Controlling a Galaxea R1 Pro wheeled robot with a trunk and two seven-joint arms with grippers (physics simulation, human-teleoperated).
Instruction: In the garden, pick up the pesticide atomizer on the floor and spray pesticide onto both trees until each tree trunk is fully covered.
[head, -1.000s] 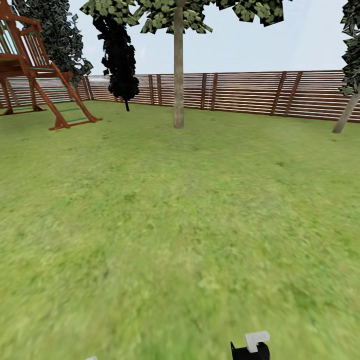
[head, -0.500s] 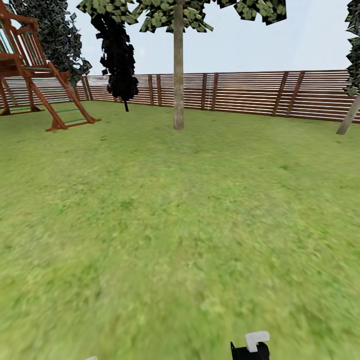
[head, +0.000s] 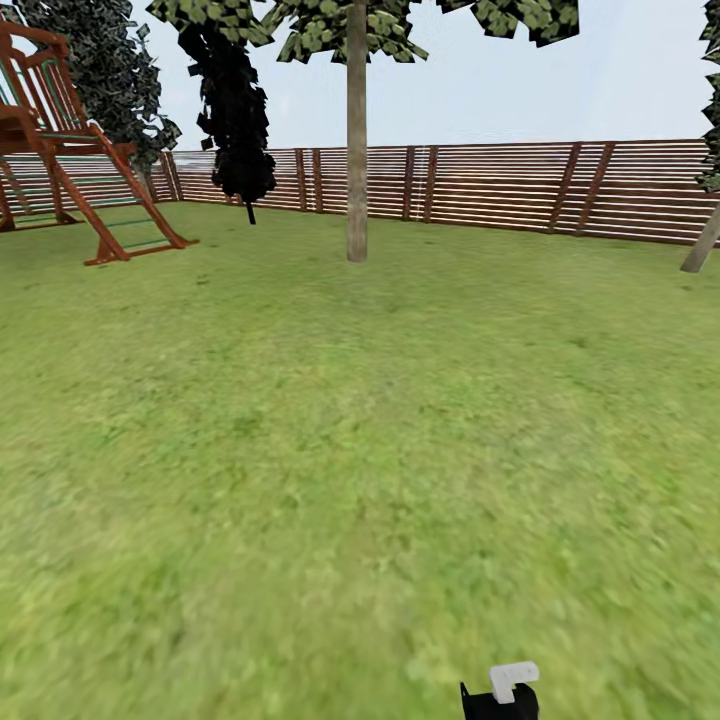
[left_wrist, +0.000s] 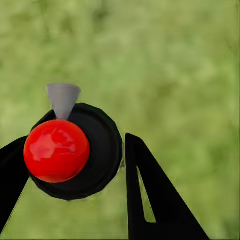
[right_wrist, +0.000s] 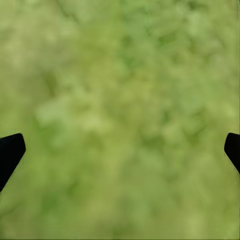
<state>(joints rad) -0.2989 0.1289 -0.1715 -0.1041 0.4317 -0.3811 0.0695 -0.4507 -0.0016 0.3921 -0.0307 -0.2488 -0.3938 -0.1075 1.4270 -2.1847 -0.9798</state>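
Atomizer (head: 503, 692): body inside left wrist frame. Tree (head: 357, 130): crown cropped above. Second trunk (head: 702, 243), right of it: mostly out of frame. Playset (head: 70, 150), left: partly cropped. Lawn (right_wrist: 125, 100): blurred.

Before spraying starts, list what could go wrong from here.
1. The left claw pinches the pesticide atomizer by its round black body, so it could slip or twist.
2. The nearest tree trunk stands far across the lawn; spray from here would probably fall short.
3. The second trunk sits at the head view's edge and is easily missed.
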